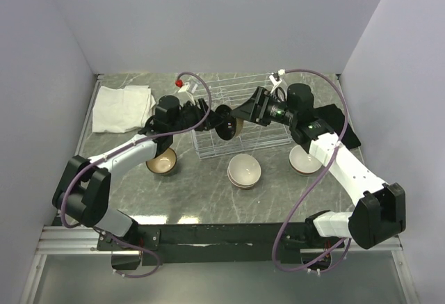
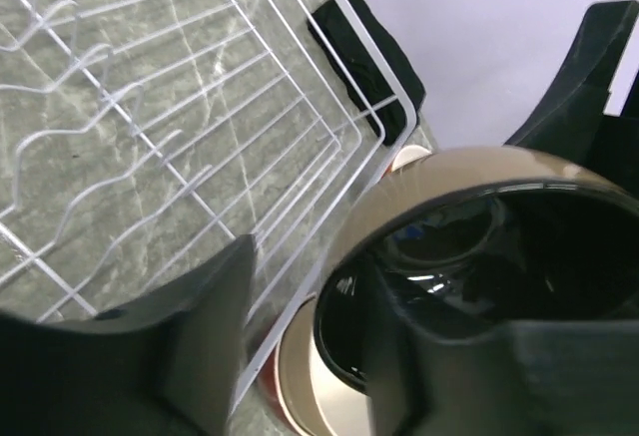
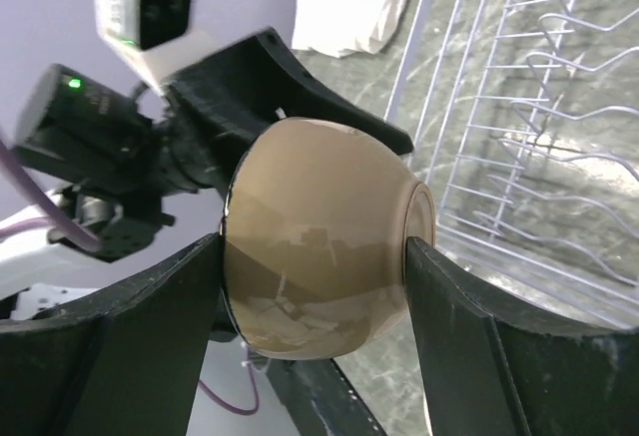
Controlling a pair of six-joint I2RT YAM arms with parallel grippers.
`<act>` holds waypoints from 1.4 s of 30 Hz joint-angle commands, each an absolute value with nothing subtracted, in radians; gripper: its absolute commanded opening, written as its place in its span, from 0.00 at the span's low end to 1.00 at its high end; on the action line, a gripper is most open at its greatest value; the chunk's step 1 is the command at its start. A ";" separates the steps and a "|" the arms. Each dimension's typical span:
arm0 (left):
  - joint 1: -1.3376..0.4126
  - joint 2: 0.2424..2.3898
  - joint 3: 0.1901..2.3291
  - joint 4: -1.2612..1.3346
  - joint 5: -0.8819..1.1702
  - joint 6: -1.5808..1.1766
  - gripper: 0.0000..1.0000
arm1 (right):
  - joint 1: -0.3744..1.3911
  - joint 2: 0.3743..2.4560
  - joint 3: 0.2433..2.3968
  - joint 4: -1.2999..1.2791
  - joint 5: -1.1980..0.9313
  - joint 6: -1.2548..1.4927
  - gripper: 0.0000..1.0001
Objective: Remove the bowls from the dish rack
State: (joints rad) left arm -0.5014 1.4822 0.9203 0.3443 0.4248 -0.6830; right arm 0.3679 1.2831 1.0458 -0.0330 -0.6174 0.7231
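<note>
The right claw point(image 1: 238, 120) has hold of a tan bowl point(image 3: 319, 256) that is black inside; one finger point(image 3: 150, 356) presses on the bowl's rim and the other presses on its foot, so the claw is spread wide but tight on the bowl; the bowl lies on its side in the air, over the near side of the dish rack point(image 1: 243, 95), with its mouth turned to the left arm; the left claw point(image 1: 211, 117) is about half open and sits astride the rim of the same bowl; one of its fingers is inside the bowl and the other finger point(image 2: 190, 346) is outside; a thin gap shows between that outer finger and the bowl's wall, so this claw is not squeezing the bowl; more bowls sit on the grey table point(image 1: 208, 203), out of the dish rack; a brown bowl point(image 1: 165, 161) is by the rack's near left corner, partly under the left arm; a stack of bowls point(image 1: 244, 172), cream inside, is just in front of the rack's near side; a pale bowl point(image 1: 304, 159) is by the rack's near right corner, partly under the right arm; a white cloth point(image 1: 122, 107) lies to the left of the dish rack; a flat black thing point(image 1: 351, 137) lies to its right.
</note>
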 commanded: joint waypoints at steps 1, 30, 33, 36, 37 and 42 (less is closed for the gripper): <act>-0.511 1.494 0.954 0.390 0.460 -0.712 0.41 | 0.350 1.221 1.028 0.159 -0.681 0.805 0.07; -0.437 1.003 0.936 -0.472 -0.126 -0.725 0.01 | 0.321 0.962 0.911 -0.233 -0.499 0.436 1.00; -0.361 0.960 0.901 -0.563 -0.126 -0.778 0.01 | 0.322 0.927 0.888 -0.253 -0.491 0.407 1.00; -0.256 0.948 0.874 -0.640 -0.086 -0.782 0.01 | 0.322 0.894 0.864 -0.259 -0.492 0.396 1.00; -0.238 0.954 0.876 -0.679 -0.081 -0.782 0.01 | 0.325 0.879 0.859 -0.259 -0.489 0.393 1.00; -0.166 1.023 0.865 -0.747 -0.074 -0.789 0.01 | 0.368 0.842 0.850 -0.287 -0.446 0.364 1.00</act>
